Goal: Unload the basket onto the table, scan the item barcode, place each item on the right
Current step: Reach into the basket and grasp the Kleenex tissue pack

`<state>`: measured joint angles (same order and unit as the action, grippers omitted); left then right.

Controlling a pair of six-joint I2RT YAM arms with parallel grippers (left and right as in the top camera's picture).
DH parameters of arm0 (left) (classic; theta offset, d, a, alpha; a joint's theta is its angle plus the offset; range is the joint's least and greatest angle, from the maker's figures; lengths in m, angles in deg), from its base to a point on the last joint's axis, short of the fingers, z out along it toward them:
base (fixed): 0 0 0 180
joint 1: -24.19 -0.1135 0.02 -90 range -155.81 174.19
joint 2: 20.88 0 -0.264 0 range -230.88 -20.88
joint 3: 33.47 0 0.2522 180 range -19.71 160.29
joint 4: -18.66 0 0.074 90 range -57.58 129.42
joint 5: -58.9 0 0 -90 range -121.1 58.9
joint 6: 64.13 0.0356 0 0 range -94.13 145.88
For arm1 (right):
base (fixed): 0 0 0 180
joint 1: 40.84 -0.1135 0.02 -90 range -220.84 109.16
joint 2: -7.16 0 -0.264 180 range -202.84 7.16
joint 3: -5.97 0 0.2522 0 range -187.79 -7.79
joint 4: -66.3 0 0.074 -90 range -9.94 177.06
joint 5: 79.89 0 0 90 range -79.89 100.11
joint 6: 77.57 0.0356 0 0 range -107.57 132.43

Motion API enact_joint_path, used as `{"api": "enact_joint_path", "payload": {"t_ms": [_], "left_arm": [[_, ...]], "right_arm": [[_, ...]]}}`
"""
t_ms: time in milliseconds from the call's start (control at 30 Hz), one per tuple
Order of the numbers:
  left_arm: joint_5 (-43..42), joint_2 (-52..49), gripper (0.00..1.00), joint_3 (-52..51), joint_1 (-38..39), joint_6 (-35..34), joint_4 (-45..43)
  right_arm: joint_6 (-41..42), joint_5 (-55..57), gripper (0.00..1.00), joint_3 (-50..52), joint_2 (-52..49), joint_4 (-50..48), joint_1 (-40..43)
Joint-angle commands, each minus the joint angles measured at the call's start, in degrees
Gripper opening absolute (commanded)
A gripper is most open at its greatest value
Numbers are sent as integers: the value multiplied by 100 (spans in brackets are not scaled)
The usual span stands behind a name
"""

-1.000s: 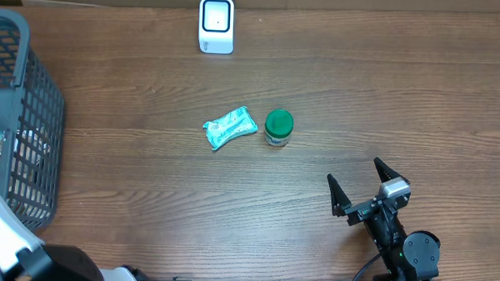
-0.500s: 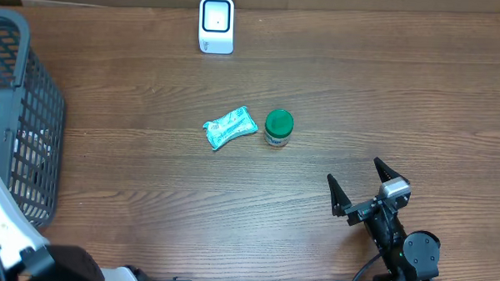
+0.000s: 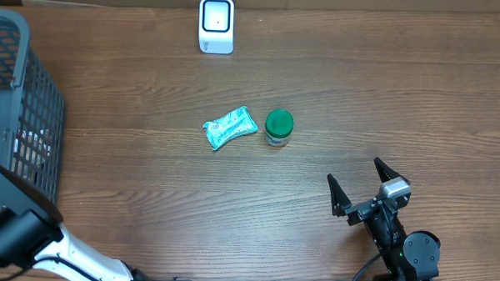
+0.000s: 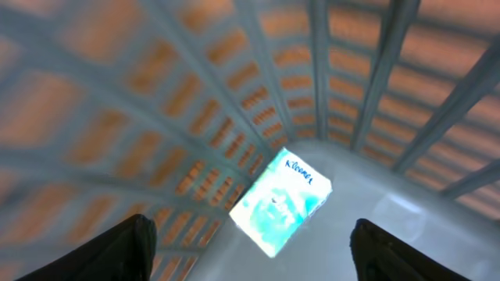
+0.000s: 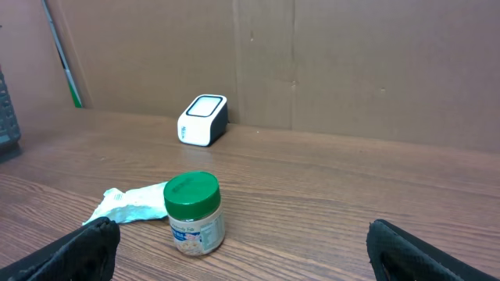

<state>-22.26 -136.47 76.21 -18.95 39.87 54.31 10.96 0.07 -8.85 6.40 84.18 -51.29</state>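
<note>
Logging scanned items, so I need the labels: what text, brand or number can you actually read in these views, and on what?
"Kleenex" (blurred, likely reading): on the blue-white pack lying in the basket, left wrist view.
Green-lidded jar: blue label print, too small to read.
Teal packet on the table: print too small to read.
Scanner: no readable text.
</note>
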Motion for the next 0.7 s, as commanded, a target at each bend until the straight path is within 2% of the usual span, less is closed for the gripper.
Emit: {"api": "enact_joint_path", "payload": {"t_ms": [0, 200, 433, 533, 667], "left_arm": [[-98, -439, 81, -50, 2, 872, -173], [-101, -990, 77, -50, 2, 1440, -334], [-142, -1368, 78, -50, 2, 1434, -592], [-142, -1506, 75, -50, 9, 1434, -638], [-138, -1668, 62, -50, 7, 1432, -603]], "right_arm": [[11, 57, 100, 59, 20, -22, 42], [11, 57, 100, 59, 20, -22, 42], [11, 57, 100, 59, 20, -22, 42], [11, 57, 100, 59, 20, -22, 42], [11, 57, 100, 59, 20, -22, 42]]}}
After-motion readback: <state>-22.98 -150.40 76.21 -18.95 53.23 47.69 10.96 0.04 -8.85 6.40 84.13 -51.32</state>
